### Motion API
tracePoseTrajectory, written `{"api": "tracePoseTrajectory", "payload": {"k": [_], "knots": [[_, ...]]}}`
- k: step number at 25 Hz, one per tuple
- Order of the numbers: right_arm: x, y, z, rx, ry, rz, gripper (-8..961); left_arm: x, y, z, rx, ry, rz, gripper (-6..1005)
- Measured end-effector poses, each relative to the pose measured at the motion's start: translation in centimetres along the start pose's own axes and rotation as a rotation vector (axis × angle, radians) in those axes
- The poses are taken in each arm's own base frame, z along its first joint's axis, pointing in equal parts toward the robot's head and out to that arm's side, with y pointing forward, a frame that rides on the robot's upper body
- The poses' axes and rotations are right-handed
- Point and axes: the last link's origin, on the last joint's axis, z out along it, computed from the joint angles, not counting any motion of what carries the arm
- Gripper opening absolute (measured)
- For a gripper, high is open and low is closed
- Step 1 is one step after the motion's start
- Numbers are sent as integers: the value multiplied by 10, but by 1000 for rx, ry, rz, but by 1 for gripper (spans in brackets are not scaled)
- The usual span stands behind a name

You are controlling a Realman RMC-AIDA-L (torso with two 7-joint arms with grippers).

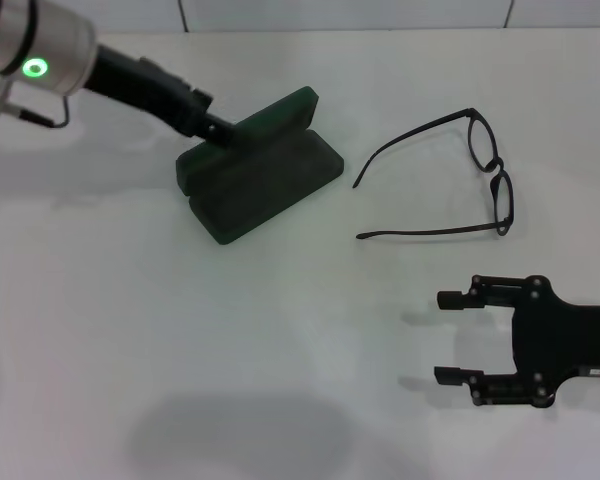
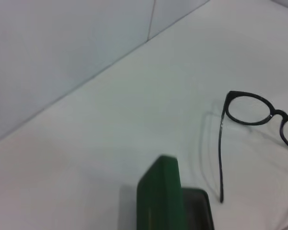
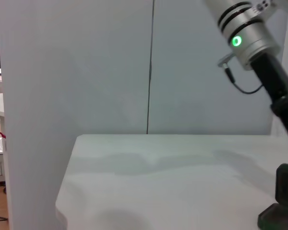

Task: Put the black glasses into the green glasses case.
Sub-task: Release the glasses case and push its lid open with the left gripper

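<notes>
The green glasses case (image 1: 270,185) lies open at the table's back left, its lid (image 1: 280,115) standing upright behind the base. My left gripper (image 1: 218,128) is at the lid's left end, touching it. The left wrist view shows the lid's edge (image 2: 159,196) close up, with the dark lining (image 2: 199,211) beside it. The black glasses (image 1: 498,170) lie unfolded on the table right of the case, temple arms pointing toward it; they also show in the left wrist view (image 2: 220,153). My right gripper (image 1: 448,338) is open and empty, low over the table in front of the glasses.
The white table (image 1: 180,340) ends at a pale wall (image 2: 62,48) behind the case. The right wrist view shows the left arm (image 3: 264,52) and part of the case (image 3: 283,201) at the far side.
</notes>
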Motion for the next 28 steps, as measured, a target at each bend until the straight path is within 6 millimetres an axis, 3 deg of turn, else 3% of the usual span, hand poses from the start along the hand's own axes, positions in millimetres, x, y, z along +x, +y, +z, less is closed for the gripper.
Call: {"api": "tracePoseTrajectory", "payload": {"k": [4, 13, 28], "knots": [[2, 1, 0, -4, 13, 2, 702, 10, 1, 15, 34, -31, 48, 826], [4, 1, 0, 4, 19, 4, 702, 8, 6, 46, 82, -107, 111, 815], [6, 1, 0, 11, 28, 7, 702, 8, 7, 50, 96, -126, 147, 810]]}}
